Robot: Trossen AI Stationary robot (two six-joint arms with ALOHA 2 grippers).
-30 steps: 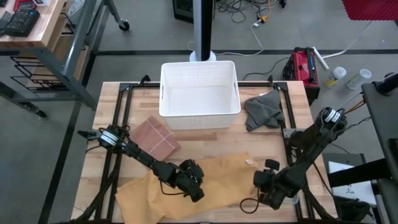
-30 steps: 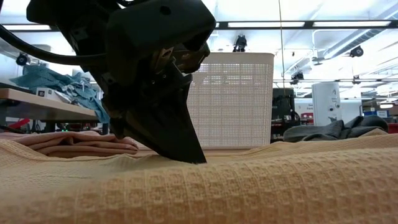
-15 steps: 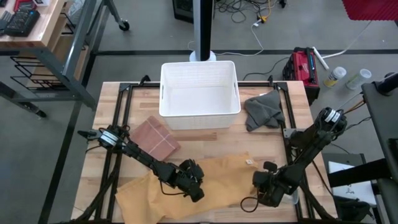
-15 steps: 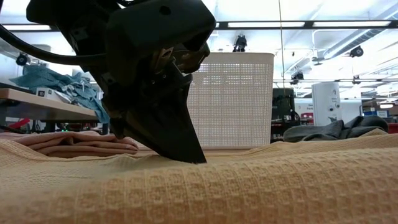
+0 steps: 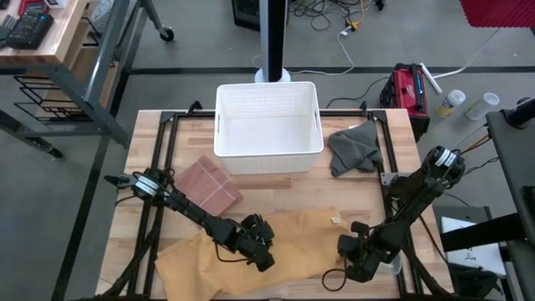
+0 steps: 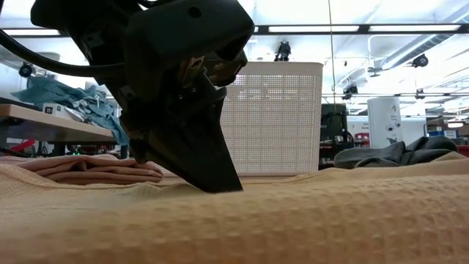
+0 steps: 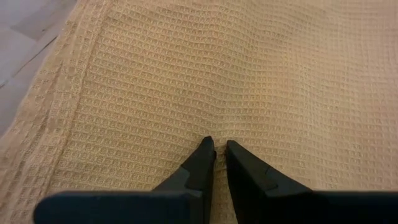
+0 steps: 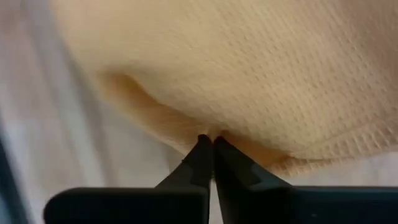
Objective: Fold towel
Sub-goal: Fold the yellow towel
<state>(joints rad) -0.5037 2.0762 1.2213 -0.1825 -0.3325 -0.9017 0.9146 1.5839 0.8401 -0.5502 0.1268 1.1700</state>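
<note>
A yellow waffle-weave towel lies spread along the table's near side, seen close up in the low view. My left gripper stands on the towel's middle with its fingers pointing down. It is shut on a small pucker of the cloth. My right gripper is at the towel's right end, shut on its edge. My left gripper pinches a small raised pucker in the towel's middle between its two fingertips, from above, slanting down. The cloth around it lies flat on the table. My right gripper pinches the towel's right-end edge between its shut fingertips. That edge is raised a little off the table, and the cloth behind it bulges slack.
A white perforated basket stands at the far middle. A grey crumpled cloth lies to its right. A folded pink cloth lies on the left, far of the towel. Black frame rails run along the table's sides.
My right gripper has gone a little toward the table's left and near edge, taking the towel's right edge with it. The near part of the towel has stirred. My left gripper has kept still on the towel's middle.
</note>
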